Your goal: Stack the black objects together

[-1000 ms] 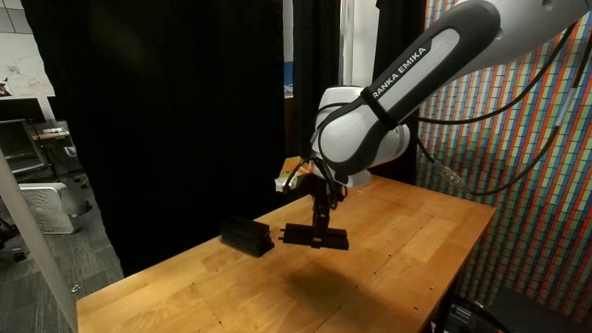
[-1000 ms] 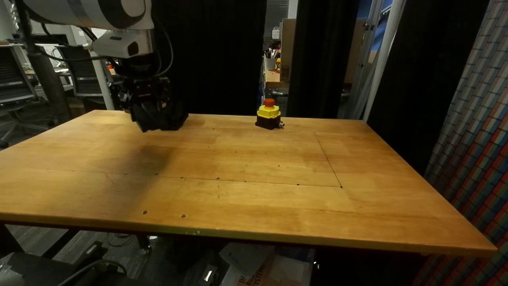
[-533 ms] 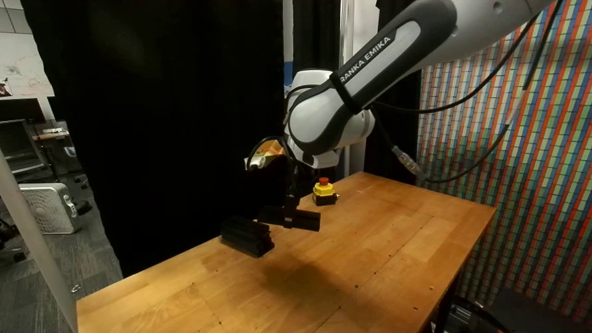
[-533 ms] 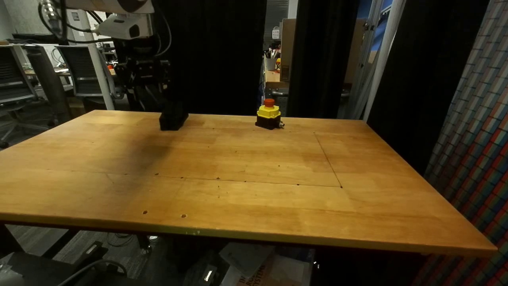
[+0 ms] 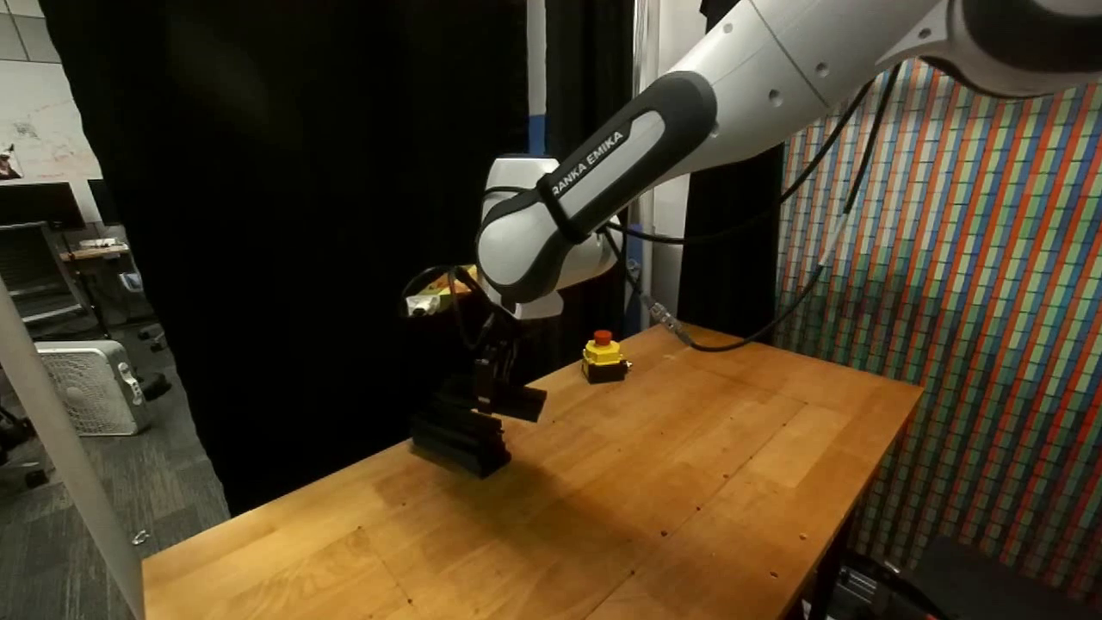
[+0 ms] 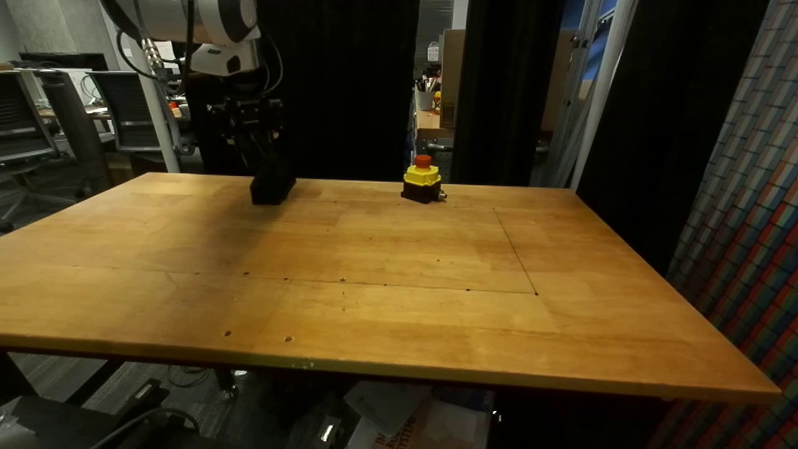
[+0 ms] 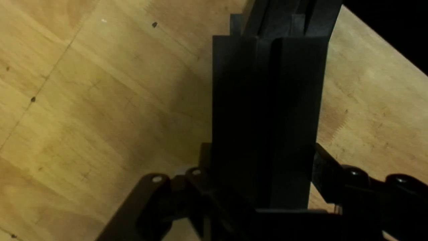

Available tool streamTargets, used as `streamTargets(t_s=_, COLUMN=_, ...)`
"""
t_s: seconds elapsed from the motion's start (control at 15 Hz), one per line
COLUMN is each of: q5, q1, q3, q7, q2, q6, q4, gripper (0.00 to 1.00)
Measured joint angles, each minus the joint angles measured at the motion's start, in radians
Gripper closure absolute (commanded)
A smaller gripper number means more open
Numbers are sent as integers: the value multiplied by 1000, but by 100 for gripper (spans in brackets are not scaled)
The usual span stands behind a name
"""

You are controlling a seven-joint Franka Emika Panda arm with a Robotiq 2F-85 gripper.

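Note:
My gripper [image 5: 486, 403] is shut on a black bar [image 5: 523, 403]. In the wrist view the gripper [image 7: 262, 157] has its fingers on both long sides of this bar [image 7: 240, 83], which has a groove along it and small pegs at its far end. A stack of black bars [image 5: 462, 443] lies on the table near its back edge. The stack [image 6: 271, 191] is right below my gripper [image 6: 265, 153] in an exterior view. Part of the stack [image 7: 284, 16] shows past the held bar's far end. I cannot tell whether the held bar touches it. The single bars are hard to tell apart.
A yellow-and-red emergency button [image 5: 604, 357] stands on the wooden table [image 5: 689, 482] near the back edge; it also shows in an exterior view [image 6: 423, 179]. The table's back edge runs close to the stack, with a black curtain [image 5: 344, 258] behind it.
My gripper has carried the held bar across to the stack, leftward in one exterior view, rising and then coming lower. The stack has not moved. The emergency button has come into sight behind the arm.

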Motion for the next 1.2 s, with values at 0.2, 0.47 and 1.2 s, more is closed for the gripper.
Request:
streamTargets(t_s=0.2, q5=-1, q1=30, q3=-33, q7=12, q2=97, q6=-12, q4=135, gripper=54)
streamTargets(t_s=0.47, q5=1, q1=49, q3=-60, q7=14, q2=222, q6=-43, q4=312, gripper=54)
streamTargets(t_s=1.2, q5=232, q1=247, q3=-296, q7=19, q2=379, q6=-211, q4=549, gripper=54)
